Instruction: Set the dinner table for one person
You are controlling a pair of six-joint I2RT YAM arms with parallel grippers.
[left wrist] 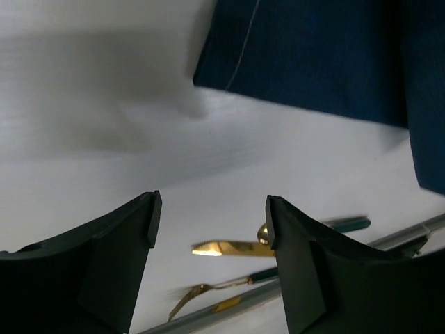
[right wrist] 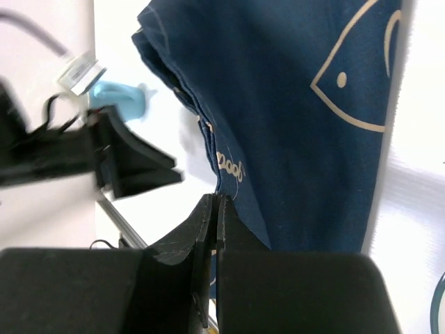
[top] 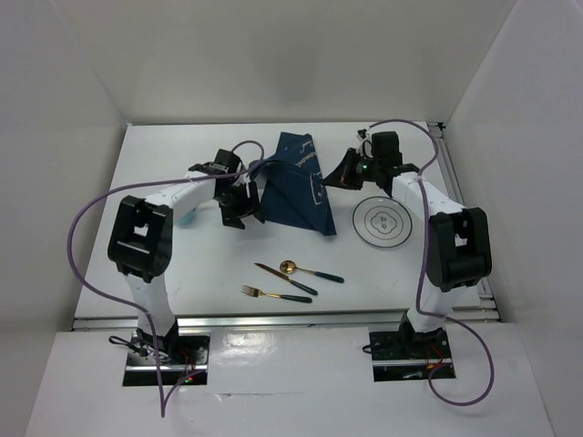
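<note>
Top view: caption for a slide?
Right fingers pinch the blue placemat, left fingers open beside it; plate, cutlery nearby.

The placemat point(top: 293, 182) is heaped across the far middle; plate point(top: 382, 221) blocks the right; cutlery point(top: 285, 279) lies near centre; table point(top: 209, 264) open near left and far left.

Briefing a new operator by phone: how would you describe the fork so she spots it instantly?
On the white dinner table, find the navy placemat at the far middle. Nearer the front edge lie three gold, green-handled pieces; the fork is nearest of all, the only one with tines.
</note>
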